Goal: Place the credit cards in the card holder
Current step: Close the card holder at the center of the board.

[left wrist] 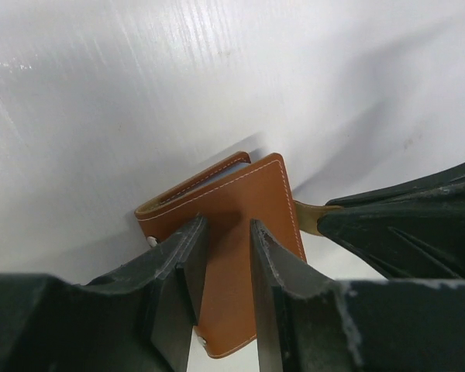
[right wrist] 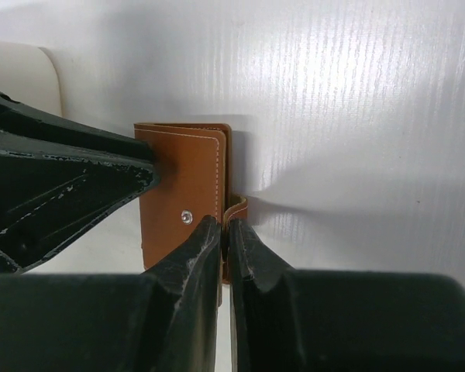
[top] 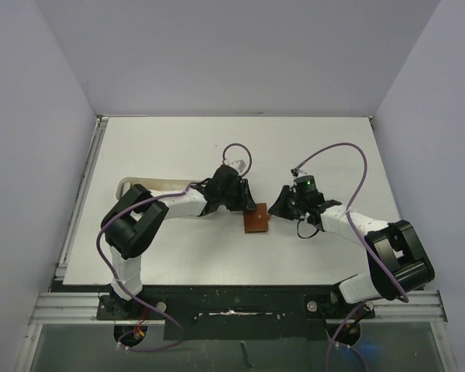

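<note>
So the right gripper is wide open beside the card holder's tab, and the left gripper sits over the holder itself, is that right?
Not quite. The right gripper isn't wide open: the right wrist view shows its jaws shut on the tab of the card holder. The rest holds: the left gripper does sit over the holder itself.

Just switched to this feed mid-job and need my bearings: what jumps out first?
The brown card holder lies in the middle of the table, with both end effectors converged on it. The right end effector is pinched on its small tab, while the left end effector sits over its face, jaws apart. No credit card shows.
</note>
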`<action>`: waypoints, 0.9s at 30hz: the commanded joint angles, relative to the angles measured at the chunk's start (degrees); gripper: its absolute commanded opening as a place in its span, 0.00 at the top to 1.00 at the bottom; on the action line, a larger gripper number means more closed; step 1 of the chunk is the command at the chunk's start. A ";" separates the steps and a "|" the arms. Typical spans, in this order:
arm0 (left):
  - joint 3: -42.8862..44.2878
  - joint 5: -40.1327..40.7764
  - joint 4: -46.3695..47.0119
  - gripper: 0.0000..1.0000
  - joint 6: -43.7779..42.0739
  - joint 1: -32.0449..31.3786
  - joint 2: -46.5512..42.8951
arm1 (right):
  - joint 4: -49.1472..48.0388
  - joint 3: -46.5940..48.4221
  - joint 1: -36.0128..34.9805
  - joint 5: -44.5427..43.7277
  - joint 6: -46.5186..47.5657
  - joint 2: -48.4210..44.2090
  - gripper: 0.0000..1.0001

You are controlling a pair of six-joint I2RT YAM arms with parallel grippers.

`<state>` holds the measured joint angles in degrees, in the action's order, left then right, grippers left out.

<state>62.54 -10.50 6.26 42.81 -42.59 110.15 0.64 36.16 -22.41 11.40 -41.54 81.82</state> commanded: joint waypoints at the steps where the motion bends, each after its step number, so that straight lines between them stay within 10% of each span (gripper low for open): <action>1: 1.35 -0.89 -1.23 0.72 -1.82 -0.20 1.26 | -0.38 3.45 -0.22 0.81 0.84 -1.53 0.94; 27: -2.47 1.96 -0.45 0.73 -0.25 -0.65 0.65 | -3.90 3.85 -0.84 9.91 -0.84 1.29 0.70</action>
<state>61.63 -10.41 8.38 43.07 -42.61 110.21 -1.63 38.57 -23.33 18.98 -41.87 86.46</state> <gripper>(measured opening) 0.274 0.290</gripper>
